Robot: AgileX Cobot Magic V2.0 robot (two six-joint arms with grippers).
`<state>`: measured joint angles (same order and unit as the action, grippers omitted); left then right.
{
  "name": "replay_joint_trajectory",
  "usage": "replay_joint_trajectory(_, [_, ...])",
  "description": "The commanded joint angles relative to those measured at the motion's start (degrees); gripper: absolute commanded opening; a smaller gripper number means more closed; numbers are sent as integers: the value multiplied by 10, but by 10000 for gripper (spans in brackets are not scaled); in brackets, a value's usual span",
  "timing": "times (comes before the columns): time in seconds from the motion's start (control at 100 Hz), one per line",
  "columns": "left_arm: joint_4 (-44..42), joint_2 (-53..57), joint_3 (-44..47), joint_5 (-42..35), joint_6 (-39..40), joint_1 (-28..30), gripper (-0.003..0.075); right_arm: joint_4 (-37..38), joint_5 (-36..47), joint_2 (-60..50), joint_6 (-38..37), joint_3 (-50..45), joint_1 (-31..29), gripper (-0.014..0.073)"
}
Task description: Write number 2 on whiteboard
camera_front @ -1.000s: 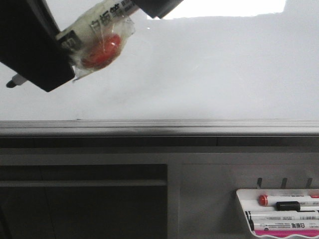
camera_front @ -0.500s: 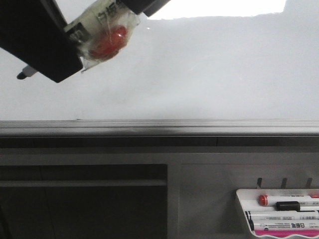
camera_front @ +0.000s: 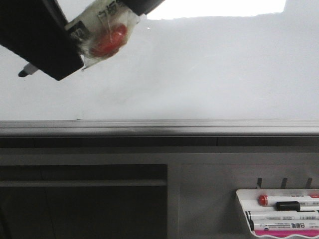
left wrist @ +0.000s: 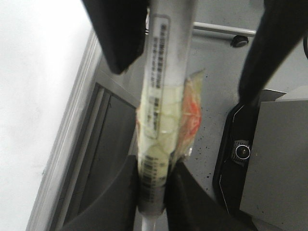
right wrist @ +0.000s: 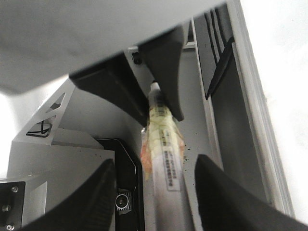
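Observation:
The whiteboard (camera_front: 209,69) fills the upper front view, glossy, with a bright reflection at the top and a grey rail (camera_front: 159,127) below. No number 2 shows on it. My left gripper (camera_front: 52,55) at the upper left is shut on a white marker (camera_front: 97,25) wrapped in clear tape with a red patch. Its black tip (camera_front: 22,73) points left, at or close to the board. In the left wrist view my left gripper (left wrist: 153,192) clamps the marker (left wrist: 161,96). My right gripper (right wrist: 154,166) is open, its fingers on either side of the marker's rear (right wrist: 166,159) without touching.
A small white tray (camera_front: 242,206) with several markers hangs at the lower right under the rail. A dark cabinet panel (camera_front: 82,199) lies below the board on the left. The robot's base (left wrist: 240,154) is on the floor below.
My left gripper has moved the marker up and a little right along the board. In the last half second it has hardly moved.

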<state>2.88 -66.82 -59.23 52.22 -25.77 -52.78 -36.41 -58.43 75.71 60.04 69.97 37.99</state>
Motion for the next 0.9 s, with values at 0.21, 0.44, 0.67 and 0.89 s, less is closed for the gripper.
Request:
replay_joint_trajectory(0.21, [0,14,-19,-37,1,-4,-20,-27,18,-13,9,19,0,329])
replay_joint_trajectory(0.44, [0,14,-19,-42,1,-4,-20,-27,18,-13,9,19,0,328])
replay_joint_trajectory(0.67, [0,14,-19,-42,1,-4,-20,-27,18,-13,9,19,0,83])
replay_joint_trajectory(0.89, [0,14,-19,-42,1,-4,-20,-27,17,-13,9,19,0,-57])
